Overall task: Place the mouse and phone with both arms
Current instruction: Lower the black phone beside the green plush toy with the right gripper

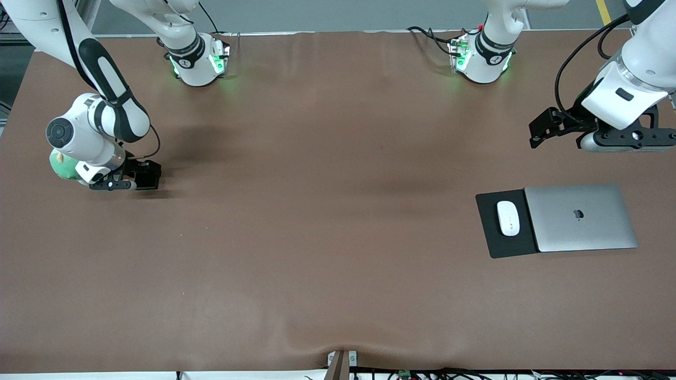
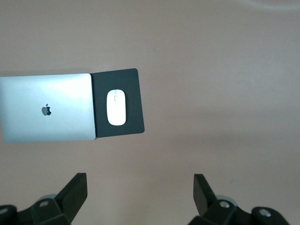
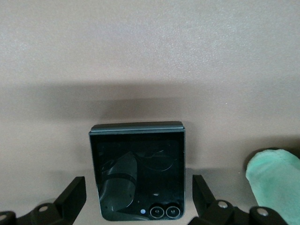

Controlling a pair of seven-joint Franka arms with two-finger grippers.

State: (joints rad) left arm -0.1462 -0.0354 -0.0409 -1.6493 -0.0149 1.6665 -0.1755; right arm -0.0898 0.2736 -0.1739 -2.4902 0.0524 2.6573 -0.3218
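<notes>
- Right gripper (image 1: pixel 141 178) sits low at the right arm's end of the table, directly over the small black near-square folded phone (image 3: pixel 138 171).
- In the right wrist view its black fingers (image 3: pixel 72 197) stand wide either side of the phone with visible gaps, so they are not clamping it. The phone appears to lie flat on the brown table cover (image 1: pixel 317 237), camera dots toward the wrist camera.
- Judgement: the phone looks just set down, jaws spread so the arm can lift off without dragging it.
- A soft green object (image 3: pixel 276 180) lies just beside the phone, partly hidden under the right wrist in the front view. What it is cannot be told.
- Left gripper (image 1: pixel 544 132) hangs in the air at the left arm's end of the table, over bare cover, holding nothing; fingers (image 2: pixel 75 192) wide apart.
- The small glossy white oval mouse (image 1: pixel 508 218) rests on the flat black rectangular pad (image 1: pixel 488 240), roughly centred, clear of the edges.
- The pad touches or tucks under the edge of the closed silver laptop (image 1: pixel 581 217), which lies toward the left arm's end.
- Judgement: the mouse is placed, and the left arm waits clear above it.
</notes>
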